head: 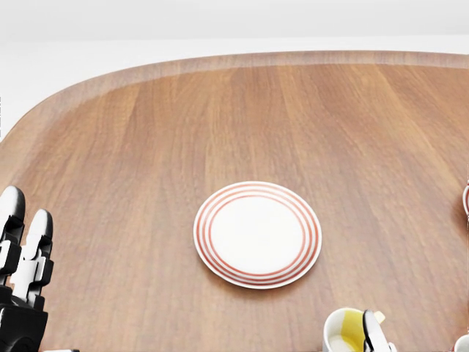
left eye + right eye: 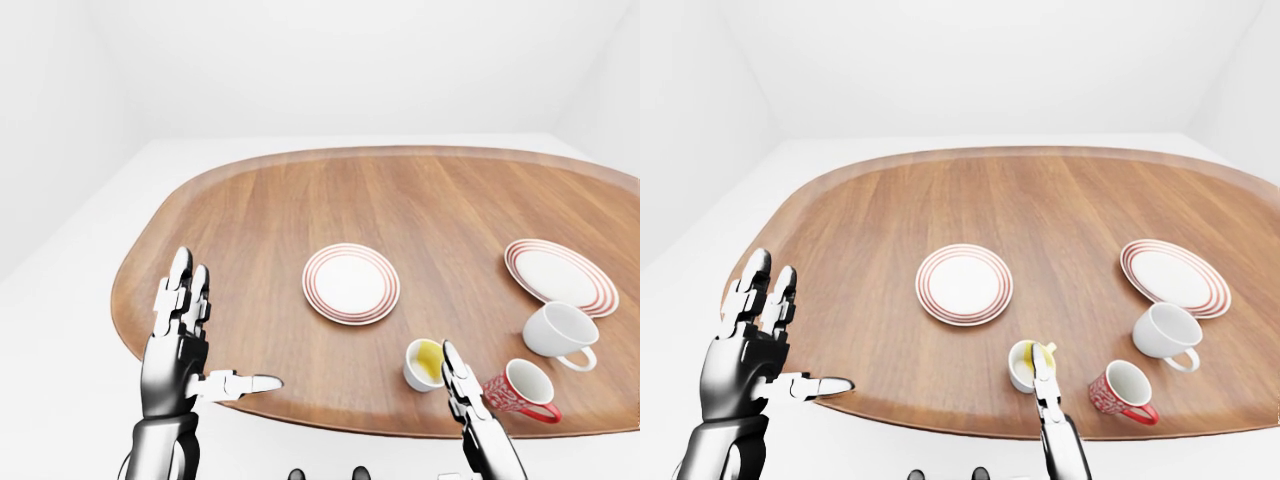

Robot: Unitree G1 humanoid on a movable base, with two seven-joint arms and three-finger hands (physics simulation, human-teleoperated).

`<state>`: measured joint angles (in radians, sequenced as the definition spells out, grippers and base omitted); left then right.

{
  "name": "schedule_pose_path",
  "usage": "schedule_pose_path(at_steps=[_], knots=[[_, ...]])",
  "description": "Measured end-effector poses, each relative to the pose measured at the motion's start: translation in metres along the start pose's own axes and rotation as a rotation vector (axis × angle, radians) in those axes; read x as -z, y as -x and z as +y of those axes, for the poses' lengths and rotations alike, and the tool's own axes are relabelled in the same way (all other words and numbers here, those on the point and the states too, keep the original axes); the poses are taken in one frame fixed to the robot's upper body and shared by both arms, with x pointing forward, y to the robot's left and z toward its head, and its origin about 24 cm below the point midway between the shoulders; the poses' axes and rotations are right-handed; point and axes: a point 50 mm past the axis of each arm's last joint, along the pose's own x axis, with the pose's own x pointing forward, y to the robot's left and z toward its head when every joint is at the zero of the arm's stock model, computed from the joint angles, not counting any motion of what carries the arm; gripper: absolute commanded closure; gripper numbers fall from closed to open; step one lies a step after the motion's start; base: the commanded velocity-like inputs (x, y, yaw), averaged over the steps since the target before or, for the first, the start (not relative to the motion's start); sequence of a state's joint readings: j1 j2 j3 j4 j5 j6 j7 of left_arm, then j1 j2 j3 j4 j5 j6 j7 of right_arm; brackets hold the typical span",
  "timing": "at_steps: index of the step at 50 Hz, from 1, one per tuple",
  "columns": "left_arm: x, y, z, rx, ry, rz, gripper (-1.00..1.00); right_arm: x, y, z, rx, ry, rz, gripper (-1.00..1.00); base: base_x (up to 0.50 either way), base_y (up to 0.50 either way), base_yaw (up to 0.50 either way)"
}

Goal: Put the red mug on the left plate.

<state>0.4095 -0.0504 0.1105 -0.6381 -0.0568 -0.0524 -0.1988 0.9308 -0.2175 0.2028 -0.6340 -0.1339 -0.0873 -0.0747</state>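
The red mug [image 2: 518, 388] stands upright near the table's lower right edge in the left-eye view, handle pointing lower right. The left plate [image 1: 257, 235], white with red rings, lies mid-table with nothing on it. My right hand [image 2: 463, 392] rises at the bottom with fingers straight and open, just left of the red mug and holding nothing. It partly covers a yellow-lined white mug [image 2: 426, 362]. My left hand [image 2: 205, 335] hovers over the table's lower left edge, fingers spread, thumb pointing right, with nothing in it. The head view shows only a sliver of the red mug.
A second red-ringed plate [image 2: 560, 277] lies at the right, with a plain white mug [image 2: 560, 330] just below it. The oval wooden table [image 2: 250, 230] has a raised rim. White floor and walls surround it.
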Motion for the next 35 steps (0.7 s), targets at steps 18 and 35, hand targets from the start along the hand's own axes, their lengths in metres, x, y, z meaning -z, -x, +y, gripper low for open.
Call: schedule_pose_path(at_steps=[18,35], knots=[[-0.0001,-0.0001,0.0005,0.0,-0.003,0.001,-1.0,-0.0004,-0.0024,-0.0005,0.006,-0.003,-0.008,-1.0,0.47,0.39,0.0],[0.0,-0.0001,0.0001,0.002,-0.002,0.002,-1.0,0.0015,0.0009,0.0027,-0.037,-0.02,0.009,-1.0,0.5,0.11,0.0]])
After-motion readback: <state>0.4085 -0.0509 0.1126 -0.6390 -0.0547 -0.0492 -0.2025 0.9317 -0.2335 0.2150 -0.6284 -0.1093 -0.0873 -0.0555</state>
